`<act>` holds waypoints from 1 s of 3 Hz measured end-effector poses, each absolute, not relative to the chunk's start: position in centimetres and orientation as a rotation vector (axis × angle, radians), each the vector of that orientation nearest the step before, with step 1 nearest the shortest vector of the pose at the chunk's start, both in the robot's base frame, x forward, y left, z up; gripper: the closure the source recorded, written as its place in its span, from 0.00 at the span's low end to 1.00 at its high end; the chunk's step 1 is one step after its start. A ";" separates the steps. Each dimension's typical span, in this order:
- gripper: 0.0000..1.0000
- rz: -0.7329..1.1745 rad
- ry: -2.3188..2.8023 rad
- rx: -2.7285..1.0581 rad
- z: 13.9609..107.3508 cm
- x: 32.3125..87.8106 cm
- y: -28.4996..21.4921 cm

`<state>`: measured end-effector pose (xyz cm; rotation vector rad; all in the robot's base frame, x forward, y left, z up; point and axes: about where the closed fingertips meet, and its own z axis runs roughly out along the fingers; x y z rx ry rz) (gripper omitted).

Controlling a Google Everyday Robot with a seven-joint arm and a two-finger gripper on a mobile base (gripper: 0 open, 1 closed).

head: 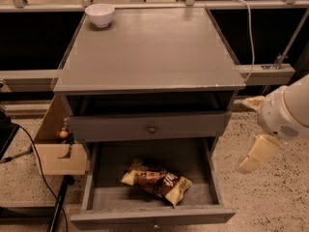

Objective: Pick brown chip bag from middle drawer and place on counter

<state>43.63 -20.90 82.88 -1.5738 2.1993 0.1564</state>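
The brown chip bag (pixel 157 181) lies flat on the floor of the open middle drawer (pixel 212 178), a little right of centre, dark brown in the middle with tan-yellow ends. The drawer is pulled out towards me. The counter (pixel 149 52) is the grey top slab above it. My gripper (pixel 253 156) hangs at the right of the cabinet, outside the drawer's right wall, at about drawer height and apart from the bag. Nothing shows in it.
A small white bowl (pixel 100 14) stands at the counter's back left corner. A closed drawer front with a dark knob (pixel 151 128) sits above the open drawer. A wooden box (pixel 55 151) and black cables (pixel 36 158) are on the left. Pale rails (pixel 265 72) run behind.
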 end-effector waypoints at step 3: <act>0.00 0.292 2.196 -1.543 75.2 43.8 -19.7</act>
